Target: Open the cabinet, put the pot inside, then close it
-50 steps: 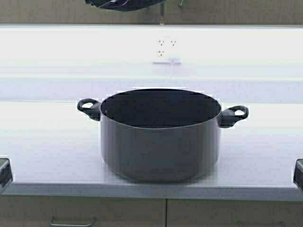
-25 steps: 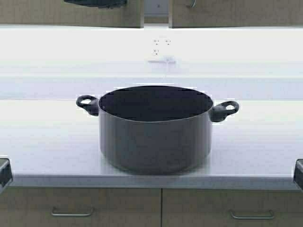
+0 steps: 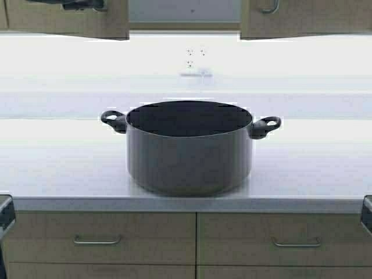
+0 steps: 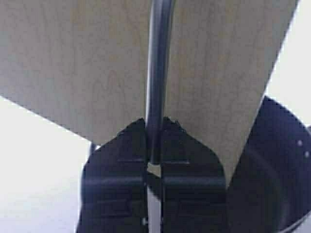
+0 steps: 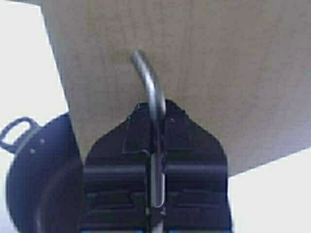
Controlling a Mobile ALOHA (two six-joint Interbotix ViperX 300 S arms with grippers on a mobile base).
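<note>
The grey pot (image 3: 189, 157) stands on the white worktop (image 3: 58, 168), near its front edge, with a black loop handle on each side. Above it the cabinet's two maple doors, the left door (image 3: 110, 20) and the right door (image 3: 308, 17), stand apart with a gap (image 3: 185, 10) between them. My left gripper (image 4: 154, 127) is shut on the left door's silver bar handle (image 4: 158, 73). My right gripper (image 5: 156, 114) is shut on the right door's handle (image 5: 148, 82). Part of the pot (image 4: 279, 165) shows below each door (image 5: 39, 170).
Under the worktop are two drawers with horizontal handles (image 3: 97, 239) (image 3: 296, 242). Wall sockets (image 3: 196, 53) sit on the bright back wall behind the pot. Dark parts of the robot's frame show at both side edges (image 3: 4, 212) (image 3: 367, 212).
The robot has driven backwards: the pot looks smaller and more of the drawers shows. The gap between the two cabinet doors has widened as both grippers hold their handles.
</note>
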